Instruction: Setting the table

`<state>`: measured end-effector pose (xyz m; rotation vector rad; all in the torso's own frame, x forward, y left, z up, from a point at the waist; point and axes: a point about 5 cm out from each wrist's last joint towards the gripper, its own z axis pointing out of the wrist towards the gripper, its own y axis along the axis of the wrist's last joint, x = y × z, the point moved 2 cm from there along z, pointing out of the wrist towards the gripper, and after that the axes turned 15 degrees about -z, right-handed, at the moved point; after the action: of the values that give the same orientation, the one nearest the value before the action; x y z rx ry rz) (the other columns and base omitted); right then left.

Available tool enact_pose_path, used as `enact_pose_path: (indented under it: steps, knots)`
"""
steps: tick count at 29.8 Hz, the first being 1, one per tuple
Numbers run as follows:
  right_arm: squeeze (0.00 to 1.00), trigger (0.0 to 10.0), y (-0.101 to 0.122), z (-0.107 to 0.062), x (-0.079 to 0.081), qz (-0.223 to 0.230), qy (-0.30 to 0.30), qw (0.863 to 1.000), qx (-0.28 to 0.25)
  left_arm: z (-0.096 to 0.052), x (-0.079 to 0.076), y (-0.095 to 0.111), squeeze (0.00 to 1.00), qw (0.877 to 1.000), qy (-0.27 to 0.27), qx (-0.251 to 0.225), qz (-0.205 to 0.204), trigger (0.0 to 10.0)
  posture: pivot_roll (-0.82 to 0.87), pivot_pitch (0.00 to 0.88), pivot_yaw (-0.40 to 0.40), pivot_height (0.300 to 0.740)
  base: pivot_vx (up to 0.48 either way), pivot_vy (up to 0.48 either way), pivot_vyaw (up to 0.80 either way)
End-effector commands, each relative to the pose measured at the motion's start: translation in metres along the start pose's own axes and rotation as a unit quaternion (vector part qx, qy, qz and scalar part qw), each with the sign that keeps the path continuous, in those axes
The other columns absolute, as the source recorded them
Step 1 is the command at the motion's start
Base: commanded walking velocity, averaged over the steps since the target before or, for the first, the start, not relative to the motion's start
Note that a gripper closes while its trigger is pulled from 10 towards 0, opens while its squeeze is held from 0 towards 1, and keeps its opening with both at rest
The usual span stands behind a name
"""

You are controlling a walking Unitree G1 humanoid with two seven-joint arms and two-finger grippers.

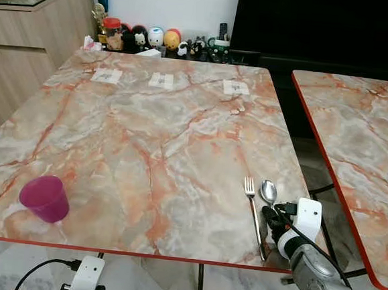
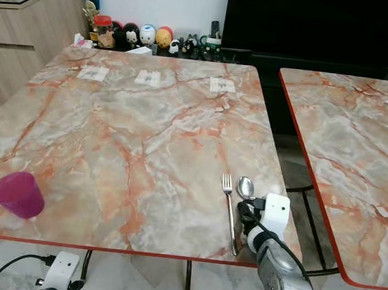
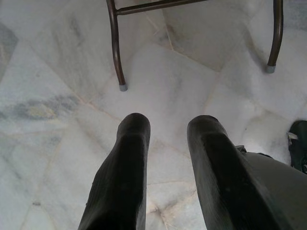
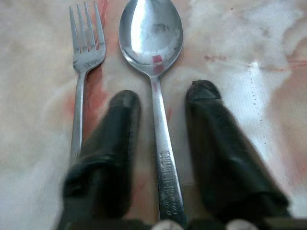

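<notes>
The right claw (image 4: pixel 160 103) stood released, fingers straddling the spoon (image 4: pixel 152 43) handle; the spoon lay flat on the counter (image 1: pixel 154 135) just beside the fork (image 4: pixel 82 57). Lifting straight away would probably avoid nudging either.

Head stereo pair down over table (image 1: pixel 148 135); wrist cameras close on floor (image 3: pixel 57 96), spoon (image 4: pixel 152 43).

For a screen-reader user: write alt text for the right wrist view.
The right end effector is open, its two black fingers straddling the handle of a silver spoon that lies flat on the marble table. A silver fork lies parallel beside the spoon, just outside one finger, tines pointing the same way as the spoon's bowl.
</notes>
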<state>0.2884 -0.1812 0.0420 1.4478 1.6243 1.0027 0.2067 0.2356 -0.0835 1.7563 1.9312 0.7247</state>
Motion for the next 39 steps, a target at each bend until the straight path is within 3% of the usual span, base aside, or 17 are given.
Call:
enact_pose_path:
  steps: [1,22,29,30,32,35,39]
  knots:
    - [0.0,0.0,-0.012,0.0,0.005,-0.001,0.012,1.0,0.027,-0.001,0.002,-0.007,0.0,1.0,0.001,0.014,0.002,10.0,0.06,0.001,-0.021,0.74,0.0,0.0,0.0]
    - [0.0,0.0,-0.014,-0.001,0.004,-0.009,0.005,1.0,0.029,-0.001,0.001,-0.007,0.0,1.0,-0.001,0.013,-0.001,10.0,0.06,0.0,-0.022,0.74,0.0,0.0,0.0]
    - [0.0,0.0,0.008,-0.002,-0.02,-0.002,-0.087,0.995,-0.04,-0.001,0.001,-0.007,0.0,1.0,-0.001,0.013,0.001,10.0,0.06,0.0,-0.023,0.74,0.0,0.0,0.0]
    - [0.0,10.0,0.019,-0.005,-0.024,-0.019,-0.103,0.992,-0.069,-0.001,0.001,-0.007,0.0,1.0,-0.001,0.013,0.0,10.0,0.06,0.0,-0.023,0.74,0.0,0.0,0.0]
    - [0.0,10.0,0.024,-0.006,-0.025,-0.033,-0.109,0.99,-0.08,-0.001,0.001,-0.007,0.0,1.0,-0.001,0.013,0.0,10.0,0.06,0.0,-0.023,0.74,0.0,0.0,0.0]
    - [0.0,10.0,0.052,-0.012,-0.014,-0.1,-0.099,0.978,-0.151,-0.001,0.001,-0.006,0.0,1.0,-0.001,0.012,0.0,10.0,0.05,0.001,-0.021,0.74,0.0,0.0,0.0]
    - [0.0,10.0,0.071,-0.02,-0.01,-0.096,-0.107,0.967,-0.208,-0.001,0.002,-0.005,0.0,1.0,-0.001,0.011,0.0,10.0,0.05,0.001,-0.021,0.74,0.0,0.0,0.0]
